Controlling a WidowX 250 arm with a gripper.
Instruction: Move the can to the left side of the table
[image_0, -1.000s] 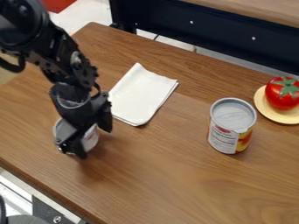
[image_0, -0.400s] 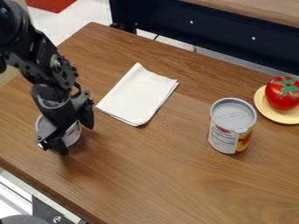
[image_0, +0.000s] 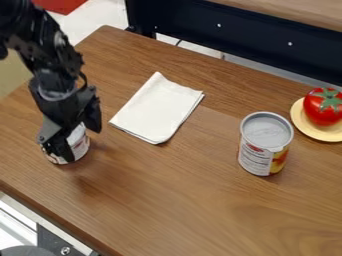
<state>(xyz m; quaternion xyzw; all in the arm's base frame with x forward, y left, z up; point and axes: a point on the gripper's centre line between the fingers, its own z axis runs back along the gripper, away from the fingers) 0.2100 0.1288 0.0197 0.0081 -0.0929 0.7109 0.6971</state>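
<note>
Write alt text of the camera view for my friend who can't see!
A black robot gripper is around a small can at the left of a wooden table. To the right are a folded white napkin, a bigger can, and a red tomato on a pale yellow plate.

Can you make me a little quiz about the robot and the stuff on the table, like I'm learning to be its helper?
1. Pick one. What is on the pale yellow plate?
A) a banana
B) a tomato
C) a spoon

2. True or false? The folded white cloth lies between the black gripper and the silver-topped can.

3. Fill in the number. The picture shows ___ cans: the gripped can and the silver-topped can.

Key: 1 B; 2 true; 3 two.
</note>
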